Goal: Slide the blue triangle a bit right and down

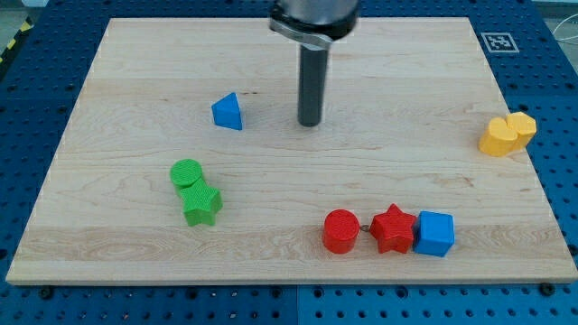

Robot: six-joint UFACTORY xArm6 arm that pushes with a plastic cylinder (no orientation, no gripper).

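Scanning from the view's left, I see a green cylinder (pixel 186 172) touching a green star (pixel 201 204), then the blue triangle (pixel 228 112) toward the board's (pixel 135 72) top. My tip (pixel 310 123) stands apart on its right, touching nothing. Farther right sit a red cylinder (pixel 340 231), red star (pixel 394 227), blue cube (pixel 434 234) and two yellow blocks (pixel 507 134).
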